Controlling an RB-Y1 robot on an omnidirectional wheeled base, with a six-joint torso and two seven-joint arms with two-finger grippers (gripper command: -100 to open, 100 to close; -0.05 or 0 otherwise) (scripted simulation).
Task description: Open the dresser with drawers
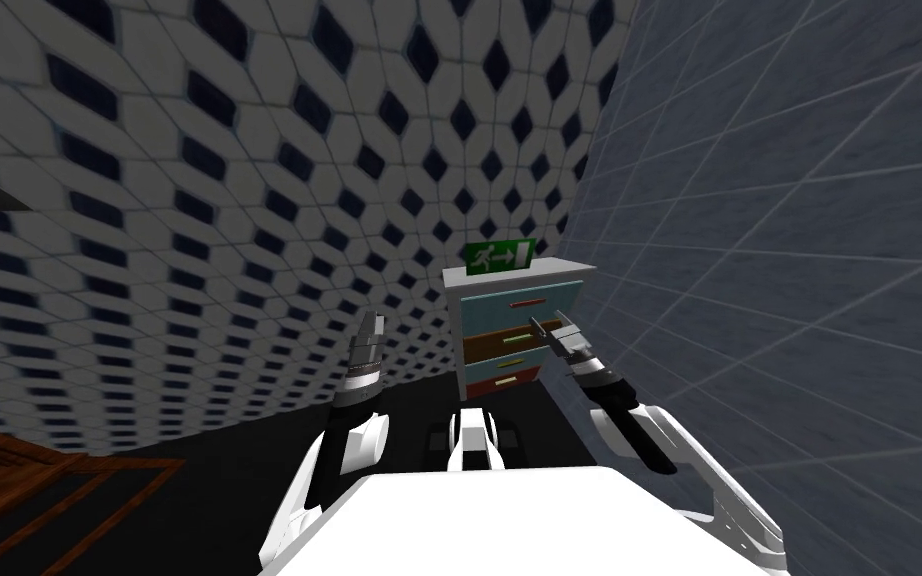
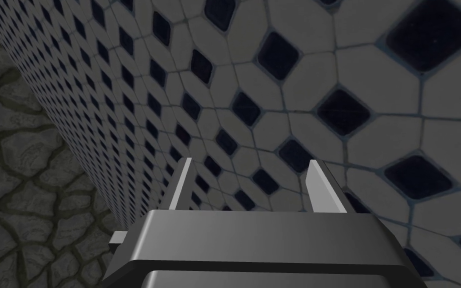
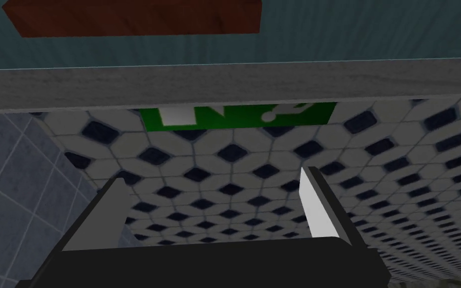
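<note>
Diamond-tiled wall [image 1: 249, 200] meets a grey-blue one, and the dresser [image 1: 489, 300] sits right in that corner of the floor, with a green sign [image 1: 498, 256] along the back edge of its top. Its second drawer [image 1: 497, 346] looks shut, brown front showing; the others sit flush too. The right gripper [image 1: 547, 322] hangs at that drawer's right end, fingers spread wide, gripping nothing. The left gripper [image 1: 371, 325] is up by the tiled wall, wide too. I'd call it not done yet.
</note>
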